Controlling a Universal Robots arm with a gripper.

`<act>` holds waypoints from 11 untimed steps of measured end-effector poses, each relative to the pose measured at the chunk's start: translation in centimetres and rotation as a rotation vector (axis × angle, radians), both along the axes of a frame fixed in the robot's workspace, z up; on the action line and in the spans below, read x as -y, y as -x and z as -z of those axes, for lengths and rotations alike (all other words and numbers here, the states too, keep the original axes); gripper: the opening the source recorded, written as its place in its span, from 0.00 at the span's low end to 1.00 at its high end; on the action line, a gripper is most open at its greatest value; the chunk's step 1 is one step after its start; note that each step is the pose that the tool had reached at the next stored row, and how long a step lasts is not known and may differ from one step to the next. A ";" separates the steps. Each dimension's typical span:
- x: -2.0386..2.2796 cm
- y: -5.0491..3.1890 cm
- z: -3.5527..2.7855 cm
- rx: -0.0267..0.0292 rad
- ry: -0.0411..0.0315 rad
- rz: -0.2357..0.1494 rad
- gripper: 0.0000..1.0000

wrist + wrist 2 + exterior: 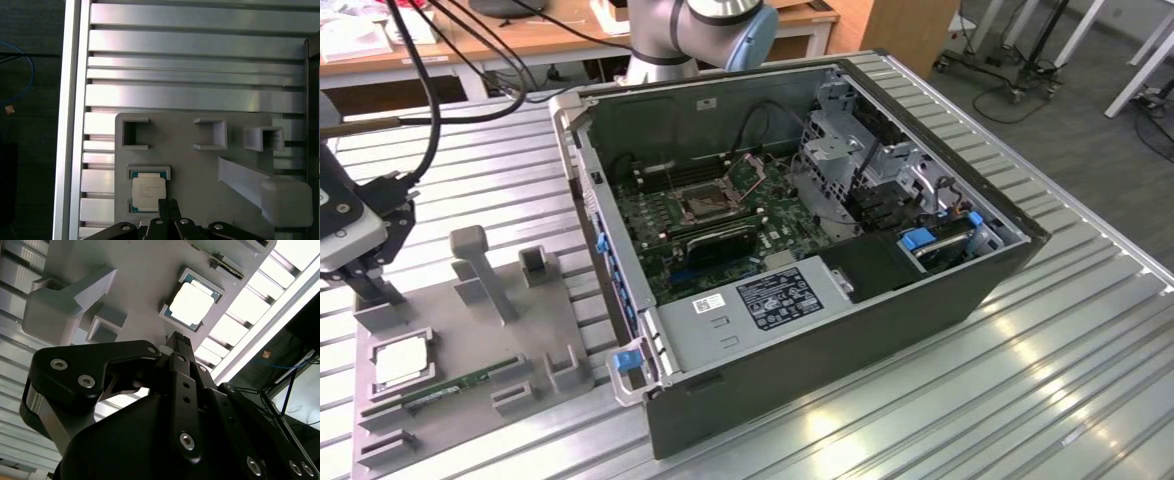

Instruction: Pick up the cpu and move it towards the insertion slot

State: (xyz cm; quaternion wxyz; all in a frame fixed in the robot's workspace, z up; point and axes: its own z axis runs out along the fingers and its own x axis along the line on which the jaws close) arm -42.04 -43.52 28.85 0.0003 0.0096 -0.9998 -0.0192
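The cpu (400,362), a small square chip with a silver top, lies flat in its holder on the grey fixture plate (520,325) at the exterior view's left. Both wrist views show the cpu (192,302) (148,192) still seated there. My gripper (376,292) hangs just above the plate beside the chip, apart from it. Its black fingertips (164,206) are pressed together with nothing between them, close to one edge of the chip. The insertion slot (707,205), a dark square socket in a silver bracket, sits on the motherboard inside the open computer case (854,330).
A green memory stick (443,388) lies on the plate near the cpu. Grey posts and brackets (474,265) rise from the plate. The case walls stand well above the motherboard. Cables (414,60) hang at the exterior view's upper left. The table is ribbed aluminium (1067,380).
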 end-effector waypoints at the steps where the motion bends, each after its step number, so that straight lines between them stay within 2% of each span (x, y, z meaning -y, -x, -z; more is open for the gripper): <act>1: -0.01 0.08 -0.01 -0.0001 0.0001 0.000 0.11; 11: 0.00 1.29 0.05 -0.0003 0.0002 0.000 0.11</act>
